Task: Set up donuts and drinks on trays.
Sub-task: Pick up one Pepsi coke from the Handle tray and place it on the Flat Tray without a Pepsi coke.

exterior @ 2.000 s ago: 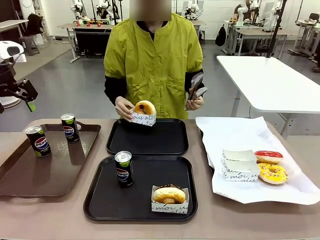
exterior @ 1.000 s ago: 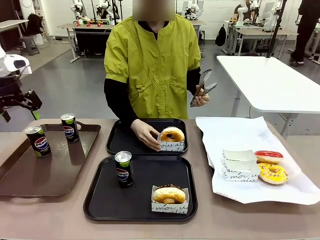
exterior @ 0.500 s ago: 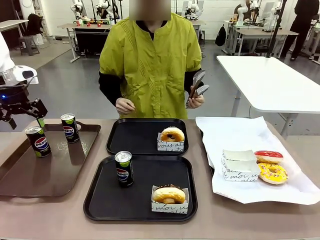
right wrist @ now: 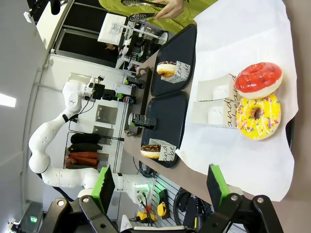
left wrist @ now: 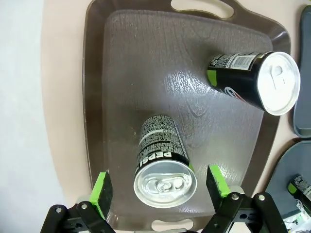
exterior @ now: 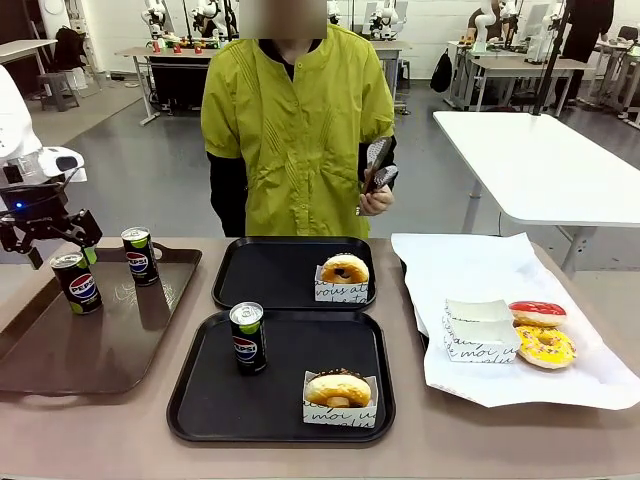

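The left gripper hangs over the glossy brown tray with its jaws wide apart. Its green pads stand on either side of a Pepsi can, with a gap at each side, so nothing is clamped. This can is slim, black and upright, with a silver pull-tab top and white lettering down its side. A second can of the same kind, with a green band showing near its base, stands near by on the same tray, just past the gripper towards the black trays.

A third can stands well apart from that gripper on the near black tray, its round red-white-blue logo facing the front camera. The same tray carries a chocolate-iced donut in a white paper holder with black script. The far black tray holds a golden-brown donut in a like holder (its icing is too small to tell).

The right gripper is also spread, with nothing between its fingers. Well ahead of it lies a white paper sheet bearing a red-iced donut and a yellow sprinkled donut side by side, next to empty paper holders. Beyond the far tray, the person's hand holds tongs.
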